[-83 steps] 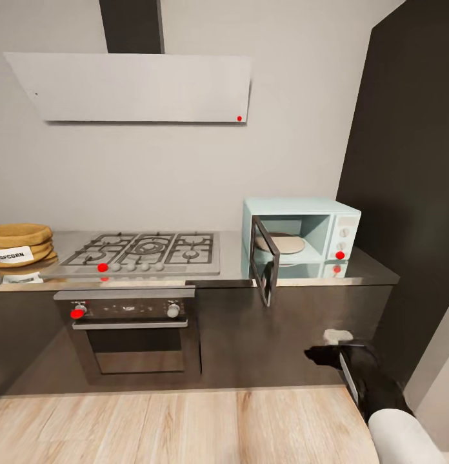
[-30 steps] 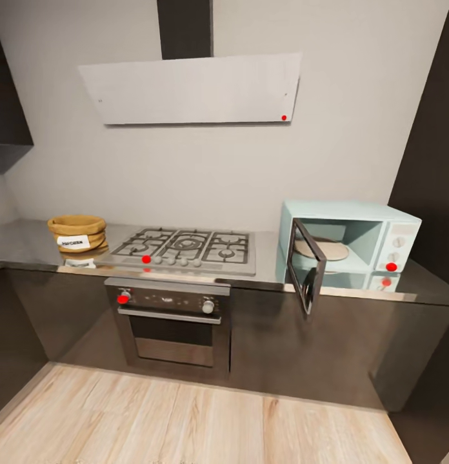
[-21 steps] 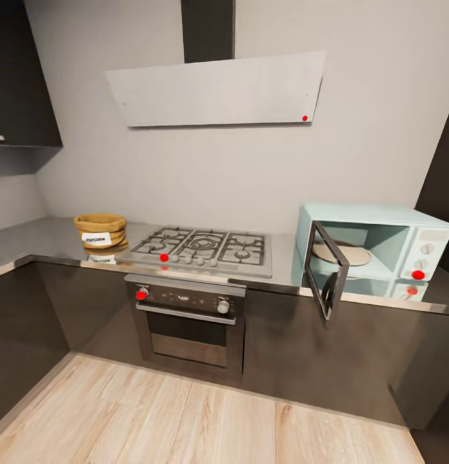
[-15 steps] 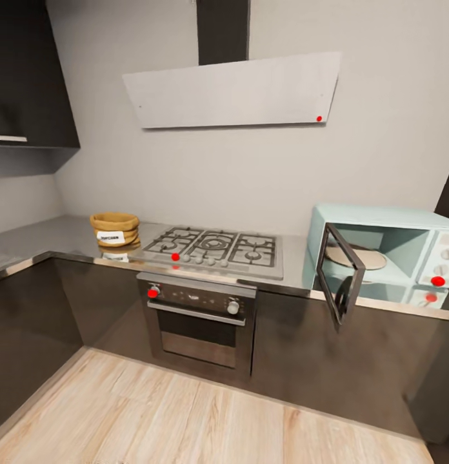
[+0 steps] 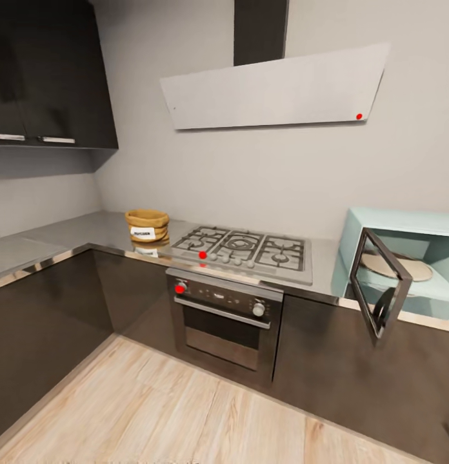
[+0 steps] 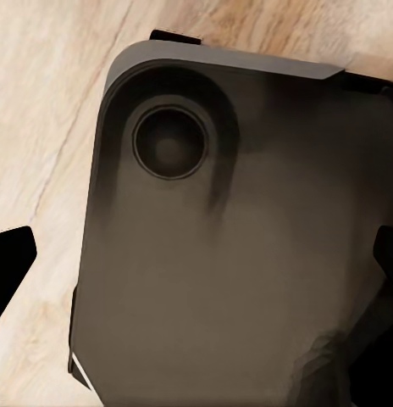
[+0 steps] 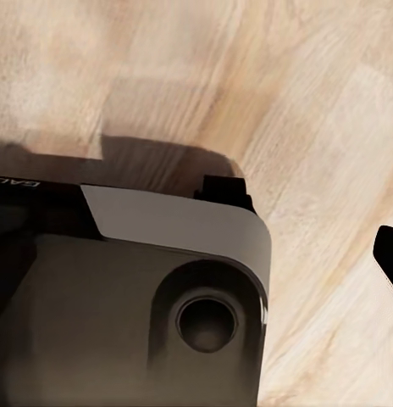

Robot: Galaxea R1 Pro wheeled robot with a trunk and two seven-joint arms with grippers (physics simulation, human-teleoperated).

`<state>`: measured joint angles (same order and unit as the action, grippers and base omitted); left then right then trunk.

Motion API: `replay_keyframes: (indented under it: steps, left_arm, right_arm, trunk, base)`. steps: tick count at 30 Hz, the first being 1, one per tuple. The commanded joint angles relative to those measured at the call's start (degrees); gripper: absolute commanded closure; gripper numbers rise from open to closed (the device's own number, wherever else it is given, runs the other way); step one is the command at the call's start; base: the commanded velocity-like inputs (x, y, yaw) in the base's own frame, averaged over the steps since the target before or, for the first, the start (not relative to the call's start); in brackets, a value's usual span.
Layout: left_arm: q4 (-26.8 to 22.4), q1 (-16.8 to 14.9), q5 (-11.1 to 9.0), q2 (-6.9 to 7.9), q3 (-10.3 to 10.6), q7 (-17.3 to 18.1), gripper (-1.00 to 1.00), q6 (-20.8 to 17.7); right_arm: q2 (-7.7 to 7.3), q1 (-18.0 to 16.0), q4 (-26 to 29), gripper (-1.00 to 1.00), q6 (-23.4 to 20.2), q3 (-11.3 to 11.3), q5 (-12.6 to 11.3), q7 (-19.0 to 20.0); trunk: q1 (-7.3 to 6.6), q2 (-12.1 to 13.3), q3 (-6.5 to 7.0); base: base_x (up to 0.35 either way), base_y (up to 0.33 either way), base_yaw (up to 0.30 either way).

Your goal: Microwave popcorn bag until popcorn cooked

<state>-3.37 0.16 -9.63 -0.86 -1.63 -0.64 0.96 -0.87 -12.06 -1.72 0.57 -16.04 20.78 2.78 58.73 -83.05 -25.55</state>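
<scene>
The popcorn bag [image 5: 147, 225], a tan sack with a white label, stands on the grey countertop [image 5: 69, 235] left of the hob, near the corner. At the far right sits the mint-blue microwave [image 5: 405, 225], cut off by the picture's edge. Its dark glass door [image 5: 379, 283] hangs open, and a pale round plate lies inside. No popcorn pieces can be seen. My left gripper [image 6: 196, 259] is open over my dark base, its fingertips [image 6: 10, 267] wide apart. My right gripper [image 7: 196, 254] also looks open, with one fingertip [image 7: 390, 254] far out at the side.
A steel gas hob [image 5: 240, 248] and a built-in black oven [image 5: 224, 316] lie between bag and microwave. A grey hood [image 5: 276, 90] hangs above, and dark wall cabinets [image 5: 50, 71] are at upper left. The counter turns a corner along the left wall. Wood floor [image 5: 186, 412] stretches in front.
The camera has swung left and drawn back, so the whole kitchen has slid right in the picture. The bag now sits nearer the middle. The things themselves have not moved.
</scene>
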Motion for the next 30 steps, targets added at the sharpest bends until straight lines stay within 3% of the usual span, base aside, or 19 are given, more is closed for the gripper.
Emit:
replay_keyframes:
  steps: [1,21,30]
  left_arm:
    - [-0.06,0.02,-0.30,-0.02,-0.13,-0.07,-1.00,0.09]
    - [-0.06,0.02,-0.22,0.06,-0.07,-0.07,-1.00,0.09]
    - [-0.06,0.02,-0.30,0.07,-0.18,-0.07,-1.00,0.06]
  right_arm:
    - [-0.06,-0.07,-0.13,-1.00,0.09,-0.48,0.48,0.12]
    - [-0.53,-0.07,-0.13,-1.00,0.13,-0.40,0.47,0.12]
    - [-0.79,-0.07,-0.04,-1.00,0.04,-0.23,0.87,0.12]
  trunk:
    - [0.00,-0.03,-0.05]
    - [0.00,-0.03,-0.05]
    - [0.00,-0.03,-0.05]
  base:
    - [0.000,0.000,0.269]
    - [0.000,0.000,0.269]
    - [0.000,0.000,0.027]
